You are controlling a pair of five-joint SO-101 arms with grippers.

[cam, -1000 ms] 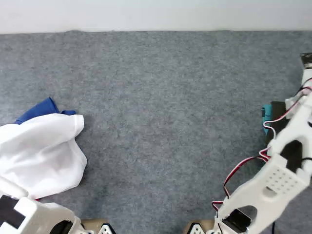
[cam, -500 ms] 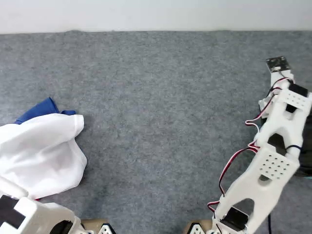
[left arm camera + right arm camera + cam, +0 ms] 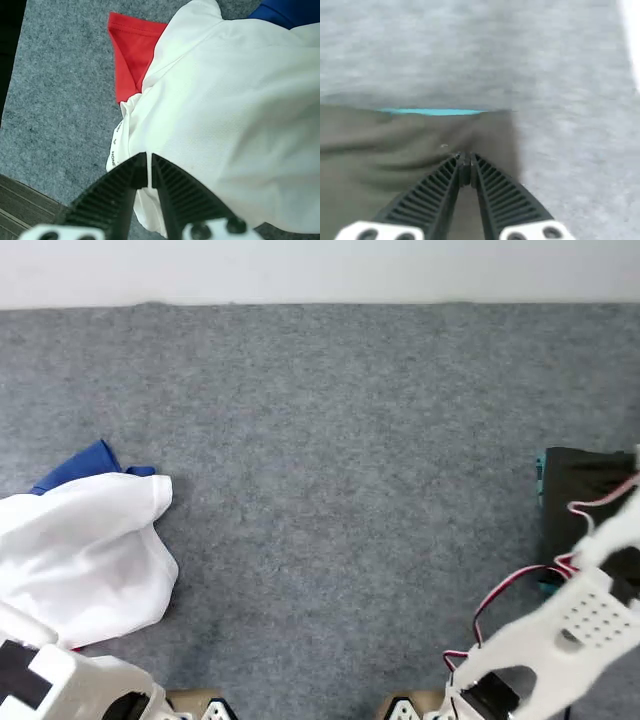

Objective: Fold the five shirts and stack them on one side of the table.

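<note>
High view: a grey mat [image 3: 350,440] covers the table. At its left edge lies a crumpled white shirt [image 3: 85,560], with a blue shirt [image 3: 80,465] sticking out from under its far side. The left arm [image 3: 50,680] sits at the near left corner, just beside the white shirt. At the right edge lies a dark shirt [image 3: 585,500], folded flat, with a teal shirt [image 3: 541,470] showing as a thin strip under its edge. The right arm [image 3: 570,630] rises from the near side and crosses the dark shirt's near part.

Left wrist view: the left gripper [image 3: 149,156] hangs over the white shirt, jaws narrow with only a slit between them and nothing held. A red shirt [image 3: 131,55] lies partly under the white one.

Right wrist view: the right gripper [image 3: 465,159] has its jaws pressed together, tips over the dark shirt; whether they touch the cloth cannot be told.
</note>
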